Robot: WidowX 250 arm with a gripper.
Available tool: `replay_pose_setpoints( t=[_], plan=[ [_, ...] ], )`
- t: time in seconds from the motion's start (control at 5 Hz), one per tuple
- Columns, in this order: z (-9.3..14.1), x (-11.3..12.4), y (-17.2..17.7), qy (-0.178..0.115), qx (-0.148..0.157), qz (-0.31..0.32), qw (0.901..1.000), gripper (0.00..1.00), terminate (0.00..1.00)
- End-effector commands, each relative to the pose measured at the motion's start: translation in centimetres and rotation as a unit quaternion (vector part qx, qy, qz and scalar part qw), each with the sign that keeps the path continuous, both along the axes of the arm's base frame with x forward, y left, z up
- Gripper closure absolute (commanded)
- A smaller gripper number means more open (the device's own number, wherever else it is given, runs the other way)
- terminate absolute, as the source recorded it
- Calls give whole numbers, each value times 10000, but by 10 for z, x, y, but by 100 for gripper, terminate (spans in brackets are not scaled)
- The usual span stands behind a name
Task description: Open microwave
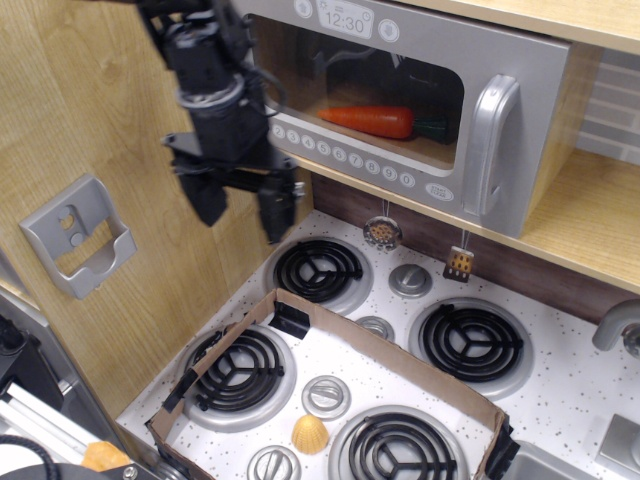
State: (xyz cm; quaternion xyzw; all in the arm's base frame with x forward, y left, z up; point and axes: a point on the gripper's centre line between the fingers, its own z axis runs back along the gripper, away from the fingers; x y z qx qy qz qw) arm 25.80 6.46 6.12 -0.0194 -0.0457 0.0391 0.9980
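Note:
The silver-grey microwave (pixel 520 75) sits at the top on a wooden shelf, its clear door shut. Its chunky vertical handle (pixel 490 145) is on the right side of the door. A row of round white buttons (pixel 345 158) runs under the window and the clock (pixel 345 18) reads 12:30. An orange carrot (pixel 372 120) lies inside. My black gripper (pixel 243 212) hangs open and empty in front of the microwave's lower left corner, far left of the handle, fingers pointing down.
Below is a toy stove with black coil burners (pixel 318 270) and knobs (pixel 410 279). A low cardboard frame (pixel 390 355) lies on it, with a yellow piece (pixel 310 434) inside. A grey wall holder (pixel 75 235) is on the left wooden panel. A faucet (pixel 615 325) is at right.

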Motion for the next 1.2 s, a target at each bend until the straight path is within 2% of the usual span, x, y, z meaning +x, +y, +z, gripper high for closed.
replay_pose_setpoints(
  t=[0.0,0.2,0.6,1.0],
  plan=[
    [36,22,-40,-779,51,-176,9968,0,0],
    [46,37,-64,-1117,-52,-300,9933,0,0],
    [56,68,-97,-1264,-359,-557,9898,0,0],
    [55,82,-106,-1203,-116,-849,9890,0,0]
  ],
)
